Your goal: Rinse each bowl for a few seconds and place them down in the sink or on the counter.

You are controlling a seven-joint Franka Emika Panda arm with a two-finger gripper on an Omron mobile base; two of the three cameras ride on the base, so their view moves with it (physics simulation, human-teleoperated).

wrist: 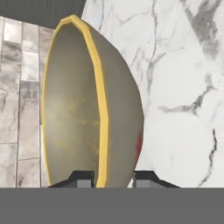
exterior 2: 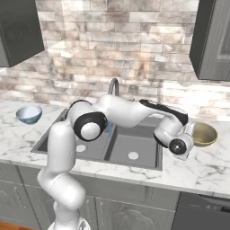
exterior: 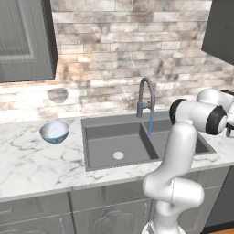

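Note:
My gripper [wrist: 113, 178] is shut on the rim of the olive-tan bowl [wrist: 87, 109], one finger inside and one outside. In the right base view this bowl [exterior 2: 205, 134] sits low over the counter [exterior 2: 202, 166], just right of the sink [exterior 2: 134, 140], with the gripper [exterior 2: 189, 130] at its left edge. I cannot tell whether the bowl touches the marble. The pale blue bowl [exterior: 54, 131] stands upright on the counter [exterior: 27, 160] left of the sink [exterior: 98, 137], far from the hand; the right base view has that bowl [exterior 2: 29, 114] at far left.
The arched grey faucet [exterior: 146, 93] stands behind the sink, and a thin blue stream [exterior: 150, 127] falls from its spout near the divider. Dark wall cabinets [exterior: 25, 39] hang above the counter at both sides. A brick backsplash runs behind.

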